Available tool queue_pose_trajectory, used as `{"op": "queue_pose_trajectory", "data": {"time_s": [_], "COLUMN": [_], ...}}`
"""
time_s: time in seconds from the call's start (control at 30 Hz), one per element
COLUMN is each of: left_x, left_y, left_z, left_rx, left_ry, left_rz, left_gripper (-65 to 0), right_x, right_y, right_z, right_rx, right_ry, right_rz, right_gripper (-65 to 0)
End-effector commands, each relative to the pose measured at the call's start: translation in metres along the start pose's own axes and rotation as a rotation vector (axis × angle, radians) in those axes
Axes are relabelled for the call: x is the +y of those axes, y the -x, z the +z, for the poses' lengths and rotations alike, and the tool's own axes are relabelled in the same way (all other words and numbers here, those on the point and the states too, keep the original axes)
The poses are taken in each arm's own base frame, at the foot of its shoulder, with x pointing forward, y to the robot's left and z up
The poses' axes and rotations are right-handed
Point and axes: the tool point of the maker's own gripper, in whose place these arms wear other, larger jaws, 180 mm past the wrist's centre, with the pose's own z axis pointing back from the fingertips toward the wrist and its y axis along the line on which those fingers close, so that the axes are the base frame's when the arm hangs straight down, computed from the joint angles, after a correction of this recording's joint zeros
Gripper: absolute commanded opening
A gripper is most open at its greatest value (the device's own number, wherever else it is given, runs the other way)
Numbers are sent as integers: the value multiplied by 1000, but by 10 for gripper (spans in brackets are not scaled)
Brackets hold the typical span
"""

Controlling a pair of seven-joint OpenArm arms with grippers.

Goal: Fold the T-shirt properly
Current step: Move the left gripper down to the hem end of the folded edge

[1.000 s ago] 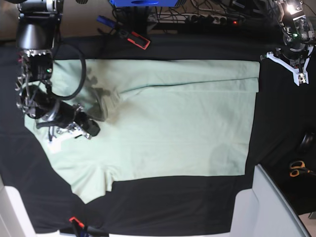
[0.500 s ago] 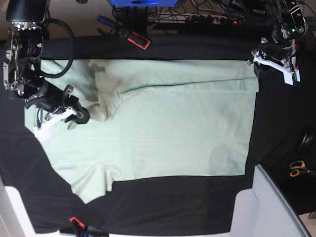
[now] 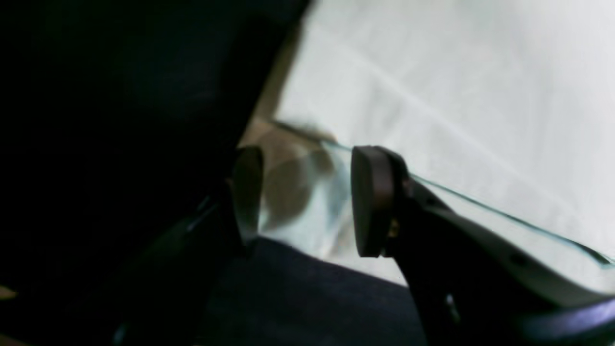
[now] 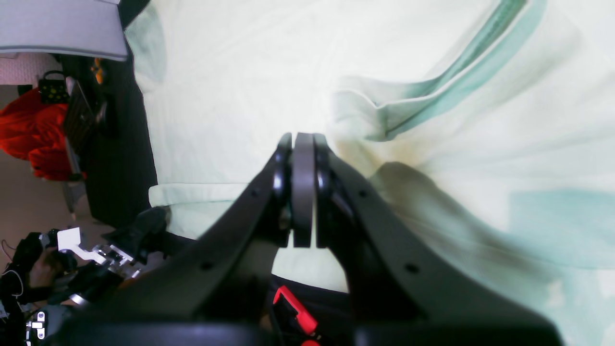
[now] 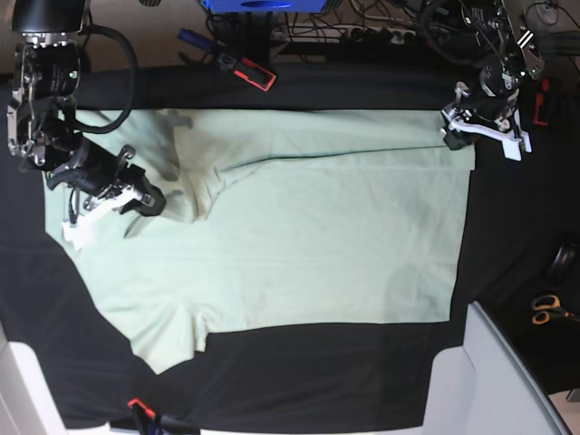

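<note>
The T-shirt (image 5: 308, 227) is spread flat on the black table (image 5: 299, 390). The left gripper (image 3: 302, 202) is held part-open, empty, over its corner; the right gripper (image 4: 302, 192) is closed, empty, above the sleeve.

Black arms (image 5: 54, 82), looped cables, seemingly white-backed tools (image 5: 480, 127) with dark pads.

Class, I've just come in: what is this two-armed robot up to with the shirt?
It is folding a pale green T-shirt spread out on a black table. The left tool stands open at the shirt's corner, its pads either side of the hem edge, not yet closed on it. The right tool is shut over the sleeve end, near a raised fold of fabric; whether it pinches cloth is unclear. Most of the shirt lies flat.
</note>
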Motion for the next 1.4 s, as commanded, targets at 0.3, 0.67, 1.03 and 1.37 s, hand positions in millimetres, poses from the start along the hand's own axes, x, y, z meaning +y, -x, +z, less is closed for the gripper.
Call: {"op": "queue_pose_trajectory", "data": {"time_s": [0.3, 0.67, 1.03, 1.37], "left_x": [3, 20, 16, 7], "left_y": [-10, -35, -31, -41], "left_z": [5, 28, 9, 2], "left_rx": [-27, -129, -107, -122], "left_ry": [-3, -54, -40, -21], "left_rz": [-10, 27, 80, 90], "left_gripper": [-354, -354, -353, -353], "right_x": [7, 6, 7, 7], "right_y": [-12, -12, -11, -10], "right_z": [3, 3, 3, 2], "right_rx": [-34, -32, -31, -26], "right_ry": [-24, -23, -23, -25], "right_rz": [22, 20, 20, 21], "right_gripper": [-650, -650, -650, -650]}}
